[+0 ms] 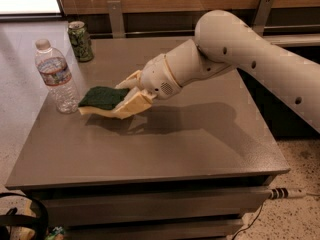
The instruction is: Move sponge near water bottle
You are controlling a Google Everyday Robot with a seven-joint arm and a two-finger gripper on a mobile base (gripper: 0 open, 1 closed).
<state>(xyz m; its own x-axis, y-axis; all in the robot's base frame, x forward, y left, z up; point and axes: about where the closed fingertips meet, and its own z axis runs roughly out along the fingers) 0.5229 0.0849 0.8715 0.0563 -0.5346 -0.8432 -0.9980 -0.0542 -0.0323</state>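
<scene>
- One gripper [120, 100], with two pale yellow fingers [134, 107], hangs over the left half of the table, at the end of a thick white arm [235, 49] that reaches in from the right edge of the view.
- Its fingers are opening around the sponge [102, 97], one above and one beneath the sponge's right end.
- The sponge lies nearly flat, dark green scouring face up, with yellow foam showing along its lower edge; its shadow falls on the tabletop just below.
- The sponge's left end is just beside the base of the water bottle [56, 76]; whether the two touch cannot be told.
- The water bottle stands upright near the table's left edge, clear, with a white cap and a label band.
- A green drink can [80, 41] stands upright behind the bottle at the far left corner, well apart from the sponge.
- The grey table [200, 144] carries the bottle and the can.
- A white cable [287, 193] lies on the speckled floor at the lower right.
</scene>
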